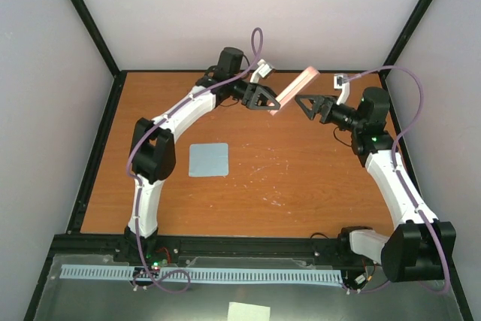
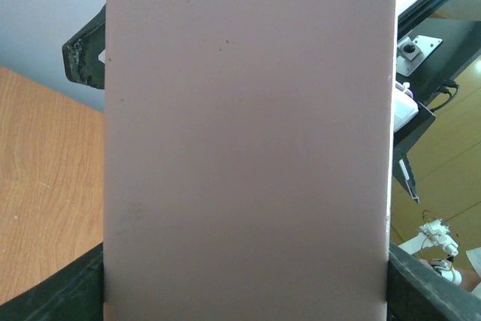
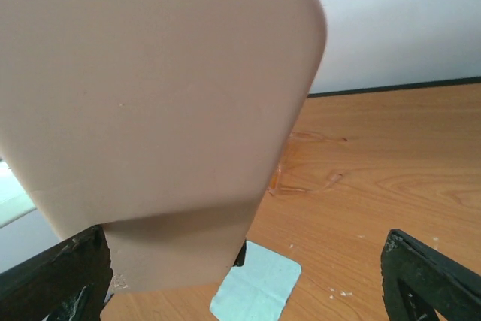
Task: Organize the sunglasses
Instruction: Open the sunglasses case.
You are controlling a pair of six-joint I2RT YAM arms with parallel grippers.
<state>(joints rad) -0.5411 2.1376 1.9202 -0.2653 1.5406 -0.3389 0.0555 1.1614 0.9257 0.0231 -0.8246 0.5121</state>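
- I can read no words, numbers or brand marks in any of my three views;
- the pink case (image 2: 248, 148) fills the middle of the left-wrist frame; its face looks plain to me;
- the pale slip (image 1: 249, 311) at the bottom centre of the overhead frame is too small to read;
- the small white plate (image 2: 412, 48) at the upper right of the left-wrist frame shows no legible lettering.

Sunglasses (image 3: 276, 179) case, plain pink

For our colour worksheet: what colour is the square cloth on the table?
Pale blue-grey; the cloth shows best in the top external view.
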